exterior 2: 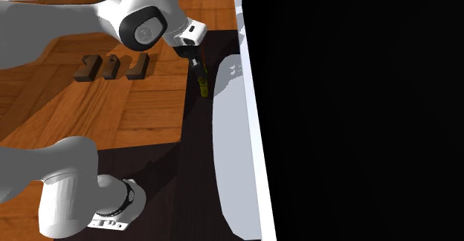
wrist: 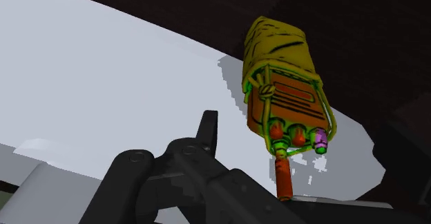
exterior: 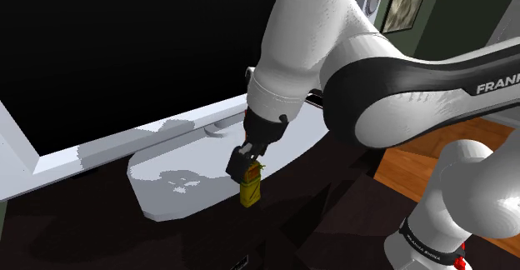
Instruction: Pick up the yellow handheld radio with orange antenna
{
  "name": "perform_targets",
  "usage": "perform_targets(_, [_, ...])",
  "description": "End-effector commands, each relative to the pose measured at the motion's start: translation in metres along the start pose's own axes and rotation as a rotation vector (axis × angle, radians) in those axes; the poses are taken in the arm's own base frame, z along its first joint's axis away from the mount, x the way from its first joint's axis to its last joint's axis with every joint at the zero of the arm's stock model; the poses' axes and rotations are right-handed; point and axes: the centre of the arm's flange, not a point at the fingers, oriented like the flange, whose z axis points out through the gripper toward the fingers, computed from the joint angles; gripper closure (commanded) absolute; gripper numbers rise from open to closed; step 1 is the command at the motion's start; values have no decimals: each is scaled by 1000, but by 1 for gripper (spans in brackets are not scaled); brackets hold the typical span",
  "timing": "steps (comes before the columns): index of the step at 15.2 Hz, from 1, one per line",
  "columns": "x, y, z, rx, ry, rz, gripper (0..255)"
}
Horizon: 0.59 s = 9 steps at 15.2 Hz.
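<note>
Shoulder view: radio (exterior: 249, 192) stood upright just below gripper (exterior: 243, 162), long axis in line with it, antenna (wrist: 282, 178) end nearest. Whether the gripper was wide, narrow or holding could not be told.

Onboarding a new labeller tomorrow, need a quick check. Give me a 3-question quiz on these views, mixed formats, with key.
1. True or false: the antenna on the radio is blue.
2. In the shoulder view, the gripper is: A) just above the radio; B) far off at that view's left edge; C) underneath the radio.
3. In the second exterior view, how many dark blocks lie on the wooden floor?
Key: 1 false, it is orange; 2 A; 3 three.
</note>
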Motion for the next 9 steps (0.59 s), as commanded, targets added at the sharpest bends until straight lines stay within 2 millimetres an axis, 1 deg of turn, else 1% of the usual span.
perform_targets(1, [-3, 0, 6, 0, 1, 0, 0])
perform_targets(2, [-3, 0, 7, 0, 1, 0, 0])
perform_targets(3, [-3, 0, 8, 0, 1, 0, 255])
perform_targets(9, [-3, 0, 8, 0, 1, 0, 255])
